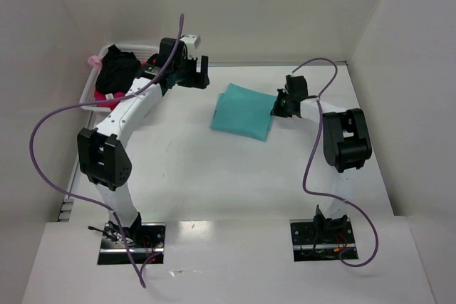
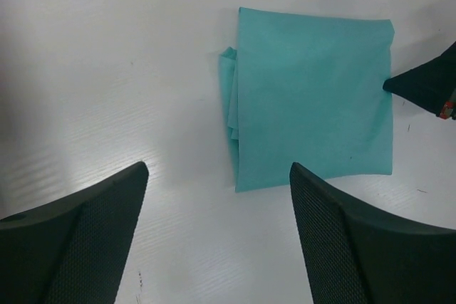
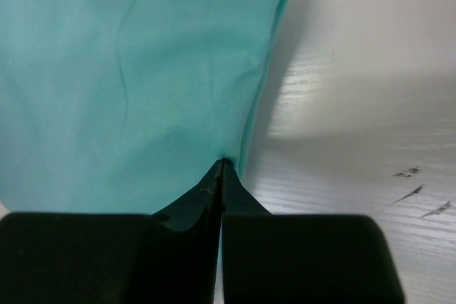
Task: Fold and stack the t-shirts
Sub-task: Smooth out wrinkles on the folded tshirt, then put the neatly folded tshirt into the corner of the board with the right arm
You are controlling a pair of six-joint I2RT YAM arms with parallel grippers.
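Observation:
A teal t-shirt (image 1: 242, 112) lies folded into a rectangle on the white table, right of centre. My right gripper (image 1: 279, 108) is at the shirt's right edge. In the right wrist view the right gripper (image 3: 222, 165) is shut, its tips pinching the hem of the teal t-shirt (image 3: 128, 83). My left gripper (image 1: 198, 75) hovers open above bare table to the left of the shirt. In the left wrist view the left gripper (image 2: 217, 169) holds nothing, and the teal t-shirt (image 2: 313, 97) lies beyond its fingers. A black t-shirt (image 1: 117, 69) and a pink-red t-shirt (image 1: 107, 99) sit crumpled in the basket.
A white lattice basket (image 1: 139, 45) stands at the back left corner, against the white walls. The right arm's elbow (image 1: 345, 139) hangs over the table's right side. Purple cables loop off both arms.

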